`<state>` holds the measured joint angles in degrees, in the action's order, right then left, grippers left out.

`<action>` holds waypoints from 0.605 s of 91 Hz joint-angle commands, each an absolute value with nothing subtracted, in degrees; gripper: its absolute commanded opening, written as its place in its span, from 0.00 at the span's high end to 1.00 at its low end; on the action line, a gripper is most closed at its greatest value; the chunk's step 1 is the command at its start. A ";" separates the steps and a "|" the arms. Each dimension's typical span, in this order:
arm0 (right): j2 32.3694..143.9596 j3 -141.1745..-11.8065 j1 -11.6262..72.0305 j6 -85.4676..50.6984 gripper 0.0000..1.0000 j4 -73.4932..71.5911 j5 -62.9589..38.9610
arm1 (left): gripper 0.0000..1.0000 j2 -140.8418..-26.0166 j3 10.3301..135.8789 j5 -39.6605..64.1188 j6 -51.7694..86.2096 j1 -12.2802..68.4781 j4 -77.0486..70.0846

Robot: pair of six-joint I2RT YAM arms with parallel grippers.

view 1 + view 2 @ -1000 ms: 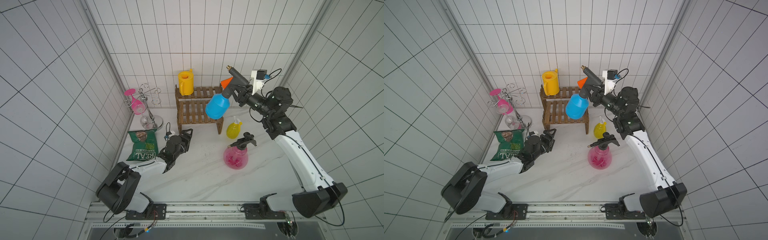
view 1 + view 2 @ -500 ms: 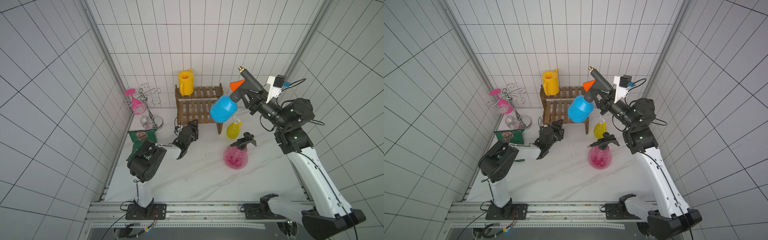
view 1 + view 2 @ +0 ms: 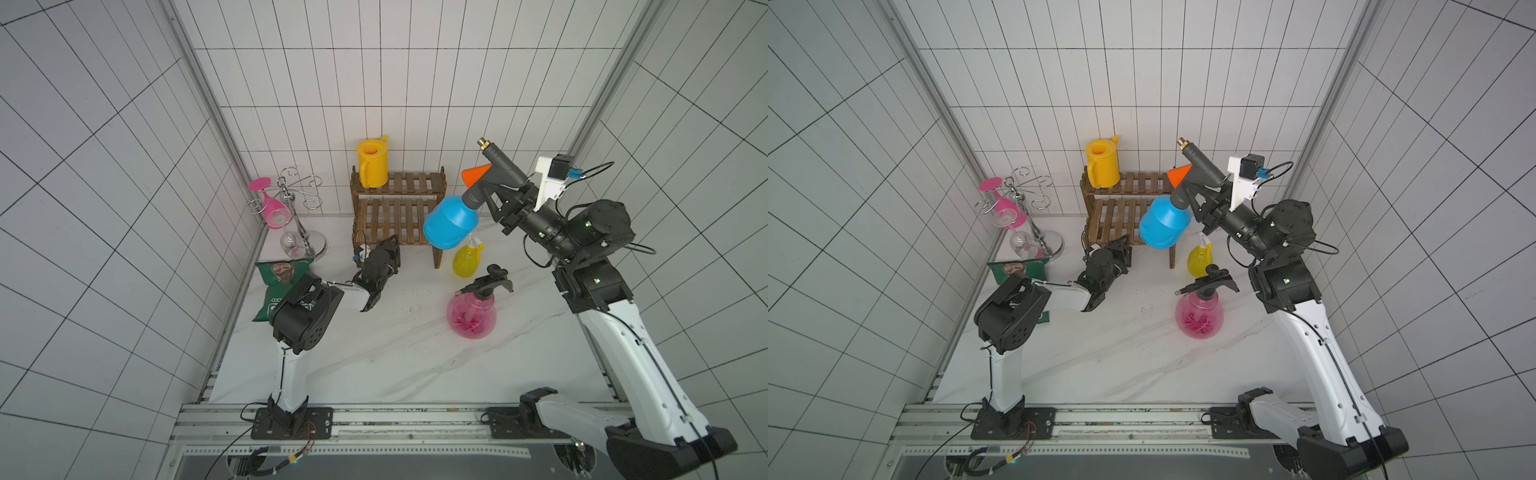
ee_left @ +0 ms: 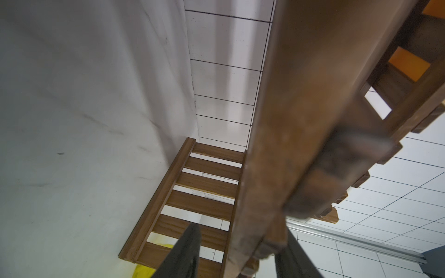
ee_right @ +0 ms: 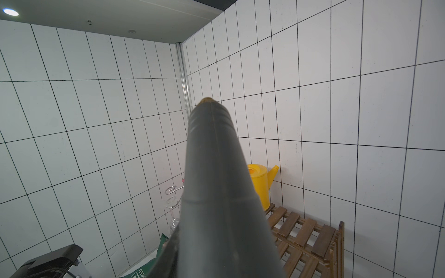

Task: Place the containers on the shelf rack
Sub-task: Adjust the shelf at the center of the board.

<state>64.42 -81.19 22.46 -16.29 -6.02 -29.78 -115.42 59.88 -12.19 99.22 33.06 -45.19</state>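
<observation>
Right gripper (image 3: 500, 201), held high, clamps the tilted blue bottle (image 3: 451, 222).

1 pink wine glass (image 3: 273, 209) hangs on chrome stand (image 3: 317, 241); green crisp bag (image 3: 284, 272) nearby.

The white, marble-veined counter (image 3: 395, 357) carries five things directly. At its back, against the tiled wall, stands the dark-brown wooden two-tier shelf rack (image 3: 399, 214) with slatted shelves. A yellow plastic handled watering can (image 3: 372, 167) stands upright on its upper tier, at the end nearer the chrome wire glass stand (image 3: 314, 242). A green crisp bag (image 3: 277, 276) lies by the side wall. Beside the rack's front leg stands a small yellow white-trigger bottle (image 3: 466, 262), and near it a round clear-pink black-pump sprayer (image 3: 471, 319).
</observation>
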 commanded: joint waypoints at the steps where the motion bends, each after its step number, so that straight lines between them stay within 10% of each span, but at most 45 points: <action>1: 63.21 -81.17 21.95 -15.77 1.00 -8.26 -29.35 | 0.54 -116.93 61.45 -12.65 99.10 33.27 -45.82; 55: 62.75 -80.51 21.97 -15.30 1.00 -7.22 -29.22 | 0.89 -116.09 59.25 -12.86 100.74 33.37 -49.19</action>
<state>64.16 -80.93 22.46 -15.97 -5.61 -29.67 -116.33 60.53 -13.28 98.96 33.06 -47.83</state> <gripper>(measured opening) 0.341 0.209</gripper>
